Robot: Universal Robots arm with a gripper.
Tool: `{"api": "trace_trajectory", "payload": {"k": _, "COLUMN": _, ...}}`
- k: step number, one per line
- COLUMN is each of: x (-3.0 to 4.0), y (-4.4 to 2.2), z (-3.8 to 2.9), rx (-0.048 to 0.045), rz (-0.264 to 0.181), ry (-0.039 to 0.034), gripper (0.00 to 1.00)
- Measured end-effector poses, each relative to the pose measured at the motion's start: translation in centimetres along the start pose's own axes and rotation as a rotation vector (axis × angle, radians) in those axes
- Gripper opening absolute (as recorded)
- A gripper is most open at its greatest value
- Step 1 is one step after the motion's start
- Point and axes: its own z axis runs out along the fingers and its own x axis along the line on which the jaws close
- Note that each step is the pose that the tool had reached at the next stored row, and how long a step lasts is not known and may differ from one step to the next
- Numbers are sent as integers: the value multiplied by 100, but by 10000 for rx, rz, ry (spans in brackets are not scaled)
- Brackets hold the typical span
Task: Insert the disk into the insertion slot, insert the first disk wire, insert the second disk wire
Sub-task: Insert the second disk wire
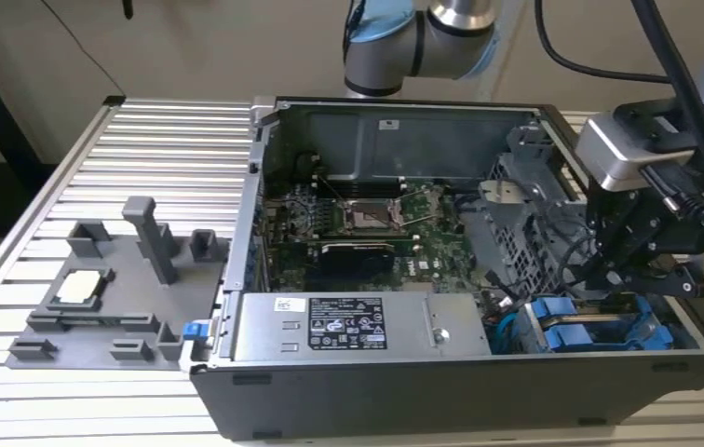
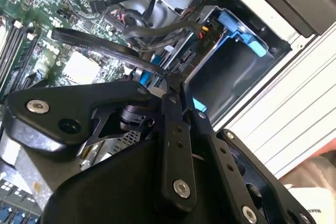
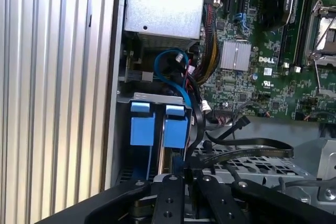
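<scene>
The hand [image 1: 611,296] is hanging over the near corner of the open computer case [image 1: 452,396] on the exterior view's right, with its black fingers [image 3: 169,198] reaching down among the drive bays. In both wrist views the fingers are closing together at their tips and pinching one end of a flat black disk wire [image 3: 247,148]. This wire is stretching away from the tips as a stiff ribbon, passing over a perforated grey cage [image 3: 252,167] and pointing toward the motherboard [image 1: 365,219]. The disk [image 3: 176,129] is sitting inside the insertion slot [image 3: 149,97] at the near right corner of the case. It is just beside the fingertips and slightly below them, apart from the hand and not touching it. Its bright blue frame end is facing into the case, and a second blue frame end [image 3: 143,129] is sitting right beside it under the same grey metal rim. A thin blue cable [image 3: 169,72] is curving down to the top of the disk's frame. On the left of the hand, along the near wall of the case, a silver box with a white sticker [image 1: 345,326] is lying flat. Further to the exterior view's left, a grey fixture [image 1: 116,279] is resting on the ribbed metal surface [image 1: 166,140], well apart from the hand.
</scene>
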Motion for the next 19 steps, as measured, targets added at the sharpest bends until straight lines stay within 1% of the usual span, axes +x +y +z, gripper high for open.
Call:
{"api": "trace_trajectory", "payload": {"k": 5, "x": 35, "y": -52, "z": 37, "rx": -15, "rz": 27, "ry": -15, "gripper": 16}}
{"api": "trace_trajectory", "payload": {"k": 8, "x": 52, "y": -56, "z": 67, "rx": -5, "rz": 127, "ry": -20, "gripper": 16}}
{"api": "trace_trajectory", "payload": {"k": 12, "x": 56, "y": -60, "z": 102, "rx": 18, "rz": 405, "ry": -4, "gripper": 16}}
{"api": "trace_trajectory", "payload": {"k": 15, "x": 58, "y": -65, "z": 113, "rx": 31, "rz": 554, "ry": 3, "gripper": 16}}
{"api": "trace_trajectory", "payload": {"k": 19, "x": 58, "y": -65, "z": 119, "rx": 33, "rz": 569, "ry": 0, "gripper": 16}}
